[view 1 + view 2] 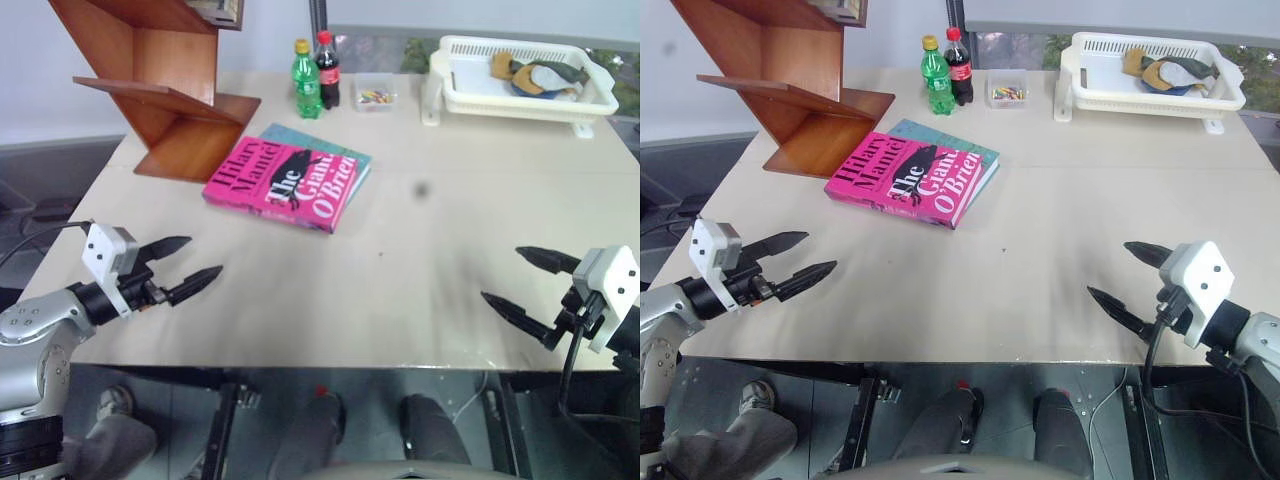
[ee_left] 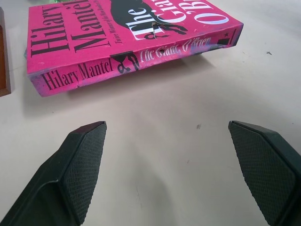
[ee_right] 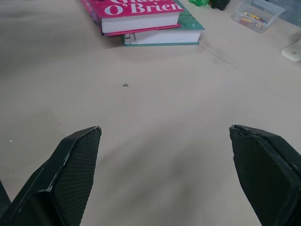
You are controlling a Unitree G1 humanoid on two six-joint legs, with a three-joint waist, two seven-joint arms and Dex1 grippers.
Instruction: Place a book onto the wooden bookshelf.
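book: thick bright pink hardcover [image 1: 282,183] with white and black lettering, lying flat on a plain teal-green book [image 3: 162,34], which sticks out along its far edge.
shelf: tall reddish-brown zigzag wooden bookshelf [image 1: 160,85], just beside the pink book's far-left corner, apart from it.
table: pale beige tabletop [image 1: 400,270] under the pink book.
left gripper [image 1: 188,265]: near side of the pink book, jaws spread wide, holding nothing.
right gripper [image 1: 525,285]: well apart from the pink book, jaws spread wide, empty.
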